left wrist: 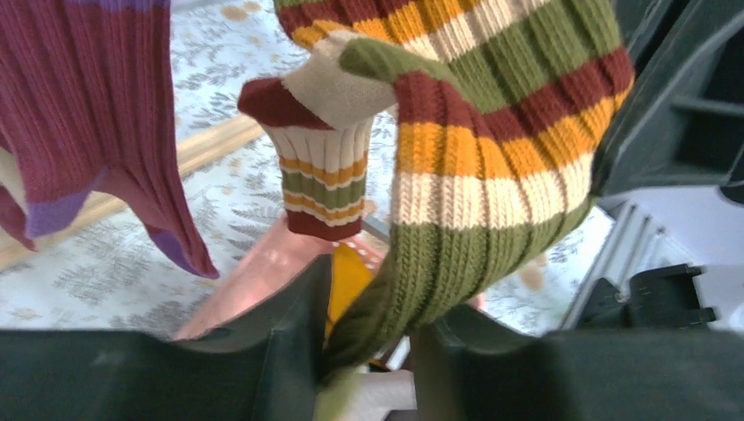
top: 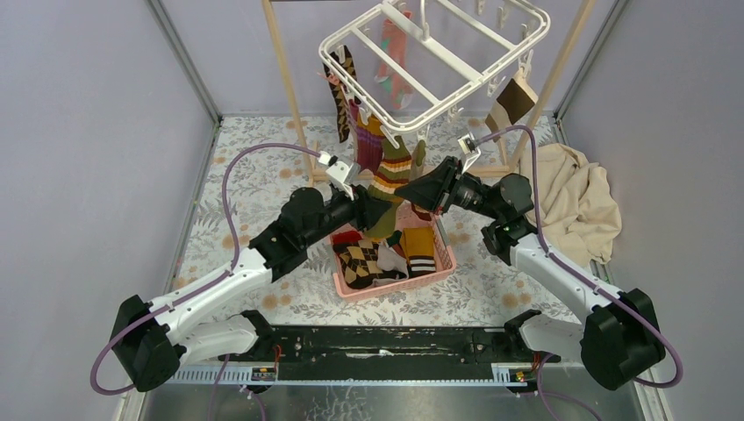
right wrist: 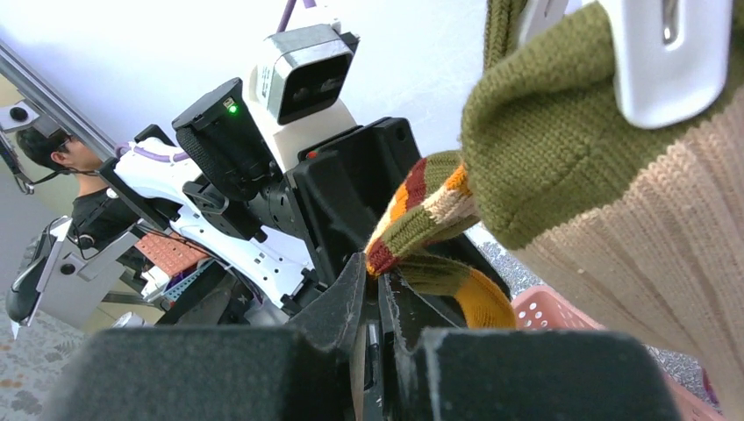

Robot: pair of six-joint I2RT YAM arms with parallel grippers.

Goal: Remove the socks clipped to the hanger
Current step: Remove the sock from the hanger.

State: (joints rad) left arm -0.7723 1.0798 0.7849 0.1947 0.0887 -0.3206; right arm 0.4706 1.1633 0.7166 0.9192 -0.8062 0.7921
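The top view looks down from above and behind the arm bases over the whole surface (top: pixel 263 189), with the hanger (top: pixel 439 61) far. The left wrist view sits close behind the left fingers (left wrist: pixel 289 333), facing far-right. The right wrist view, close behind the right fingers (right wrist: pixel 342 307), faces left at the left arm (right wrist: pixel 263 175). All three share the striped sock (top: pixel 390 171).

White clip (right wrist: pixel 667 61) on olive sock (right wrist: pixel 544 149), striped sock (right wrist: pixel 421 210)
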